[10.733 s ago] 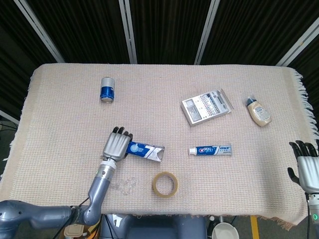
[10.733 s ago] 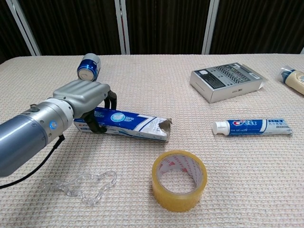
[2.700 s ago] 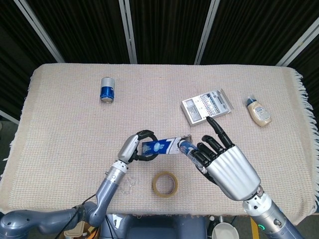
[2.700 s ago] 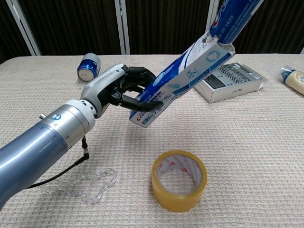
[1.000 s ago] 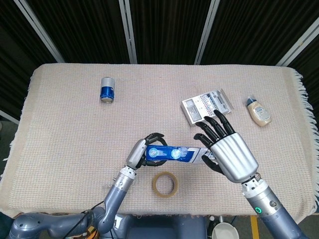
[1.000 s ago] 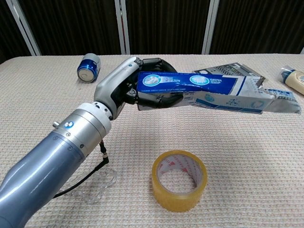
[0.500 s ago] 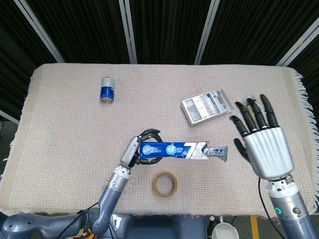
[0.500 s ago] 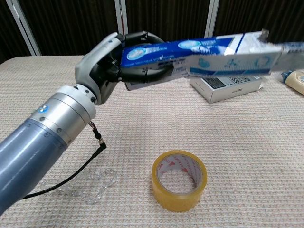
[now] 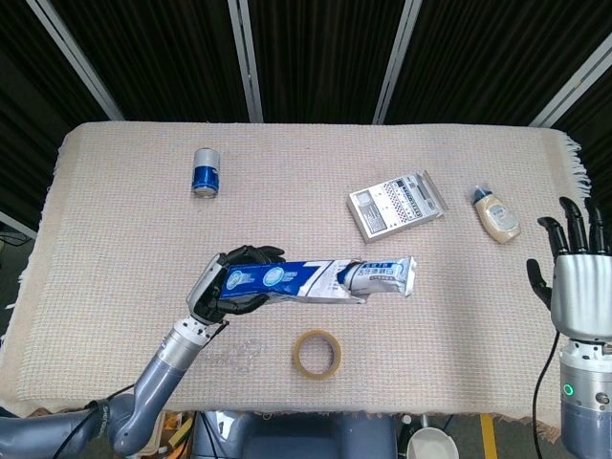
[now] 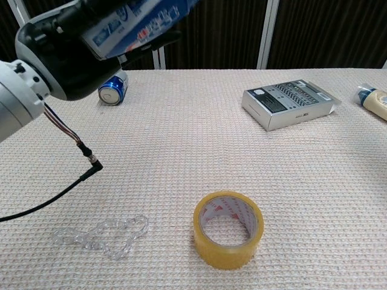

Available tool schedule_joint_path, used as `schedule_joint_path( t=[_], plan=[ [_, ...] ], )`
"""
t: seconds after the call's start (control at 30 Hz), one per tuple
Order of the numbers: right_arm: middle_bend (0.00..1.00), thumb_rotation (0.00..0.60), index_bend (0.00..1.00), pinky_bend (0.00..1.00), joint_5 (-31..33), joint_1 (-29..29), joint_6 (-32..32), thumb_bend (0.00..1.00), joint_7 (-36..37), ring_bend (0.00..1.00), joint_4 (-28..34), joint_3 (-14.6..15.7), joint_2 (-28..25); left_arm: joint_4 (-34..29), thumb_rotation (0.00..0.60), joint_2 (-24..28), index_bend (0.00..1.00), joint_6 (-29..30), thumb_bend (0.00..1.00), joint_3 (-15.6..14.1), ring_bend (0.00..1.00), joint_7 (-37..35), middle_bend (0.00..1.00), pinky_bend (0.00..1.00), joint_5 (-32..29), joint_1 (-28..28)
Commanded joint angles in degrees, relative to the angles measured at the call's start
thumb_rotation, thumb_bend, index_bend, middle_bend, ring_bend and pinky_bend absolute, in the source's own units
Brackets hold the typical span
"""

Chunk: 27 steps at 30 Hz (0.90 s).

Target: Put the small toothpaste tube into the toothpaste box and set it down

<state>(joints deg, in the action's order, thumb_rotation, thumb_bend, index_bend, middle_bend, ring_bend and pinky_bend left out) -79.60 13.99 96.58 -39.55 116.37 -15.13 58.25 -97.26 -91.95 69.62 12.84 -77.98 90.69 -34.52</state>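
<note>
Now your left robot hand is gripping the toothpaste box above the desk, and the toothpaste tube is sticking halfway out of its open end. Your right robot hand is hanging empty, fingers spread, well apart at the desk's edge.

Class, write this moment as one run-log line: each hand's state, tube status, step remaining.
left hand: holds toothpaste box aloft | right hand: open, holds nothing | toothpaste tube: partly in box, tail protruding | remaining: seat tube, set box down
</note>
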Motion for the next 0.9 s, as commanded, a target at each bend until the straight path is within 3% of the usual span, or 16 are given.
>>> schedule_joint_path(
  t=[0.03, 0.1, 0.2, 0.33, 0.5, 0.63, 0.9],
  plan=[
    [0.20, 0.600, 0.33, 0.00, -1.13, -0.11, 0.63, 0.26, -1.63, 0.12, -1.04, 0.09, 0.86, 14.82, 0.600, 8.14, 0.53, 12.24, 0.34, -8.56, 0.25, -43.09, 0.50, 0.24, 22.34, -3.23],
    [0.20, 0.600, 0.34, 0.00, -1.91, -0.07, 0.69, 0.26, -2.42, 0.12, -1.74, 0.40, 1.48, 24.09, 0.600, 5.00, 0.53, 21.65, 0.34, -9.82, 0.25, -50.51, 0.51, 0.24, 25.65, -3.25],
    [0.20, 0.600, 0.34, 0.00, -2.13, -0.16, 0.69, 0.26, -2.83, 0.12, -2.35, 0.64, 2.32, 36.88, 0.600, -0.70, 0.54, 30.98, 0.34, -11.18, 0.26, -57.78, 0.51, 0.24, 26.22, -2.92],
    [0.20, 0.600, 0.34, 0.00, -2.49, -0.43, 0.77, 0.26, -2.90, 0.12, -2.90, 0.78, 2.77, 49.89, 0.600, -6.50, 0.54, 34.26, 0.34, -13.61, 0.26, -65.39, 0.51, 0.24, 23.90, -3.18],
    [0.20, 0.600, 0.35, 0.00, -2.45, -0.77, 0.69, 0.26, -3.27, 0.12, -3.15, 0.89, 3.11, 61.81, 0.600, -12.94, 0.55, 38.59, 0.34, -15.20, 0.26, -73.03, 0.52, 0.24, 21.27, -2.72],
    [0.20, 0.600, 0.36, 0.00, -1.96, -1.18, 0.54, 0.26, -3.69, 0.12, -3.40, 1.01, 3.09, 67.21, 0.600, -15.96, 0.55, 39.69, 0.34, -15.86, 0.26, -77.70, 0.52, 0.24, 18.91, -2.50],
    [0.20, 0.600, 0.36, 0.00, -1.14, -1.38, -0.24, 0.26, -3.79, 0.12, -4.57, 1.13, 3.77, 69.33, 0.600, -17.65, 0.55, 41.66, 0.34, -14.16, 0.27, -82.30, 0.52, 0.25, 13.62, -2.43]
  ],
)
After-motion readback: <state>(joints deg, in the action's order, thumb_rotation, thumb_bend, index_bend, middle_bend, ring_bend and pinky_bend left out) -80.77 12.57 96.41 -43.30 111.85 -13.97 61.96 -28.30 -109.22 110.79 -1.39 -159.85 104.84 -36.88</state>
